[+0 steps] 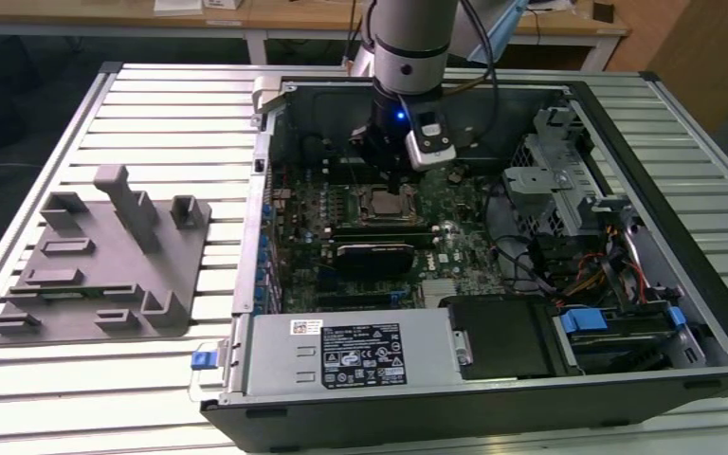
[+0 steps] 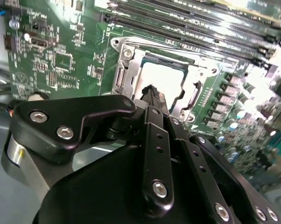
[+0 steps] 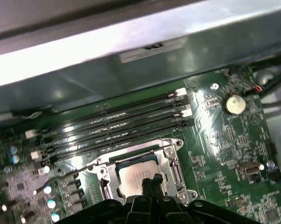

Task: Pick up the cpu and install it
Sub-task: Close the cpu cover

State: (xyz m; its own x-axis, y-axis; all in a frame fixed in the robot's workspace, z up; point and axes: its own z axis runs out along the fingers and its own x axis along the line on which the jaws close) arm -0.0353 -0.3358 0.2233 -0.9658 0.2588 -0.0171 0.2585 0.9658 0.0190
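The cpu (image 3: 131,173) lies flat inside the square socket on the green motherboard, its silvery top showing within the metal frame (image 3: 174,171). In the second wrist view the cpu (image 2: 165,78) is bright and partly covered by my fingertips. My gripper (image 3: 151,182) hangs just above the chip, shut, with its two black fingers pressed together and nothing between them. In the exterior view the gripper (image 1: 385,169) hovers over the socket and cpu (image 1: 390,201), in the upper middle of the open computer case.
A grey plastic tray (image 1: 99,265) with upright posts sits on the slatted table at the exterior view's left. Memory slots (image 3: 117,126) run beside the socket. The case wall (image 1: 263,190), drive cage (image 1: 554,180) and power supply (image 1: 352,351) surround the board.
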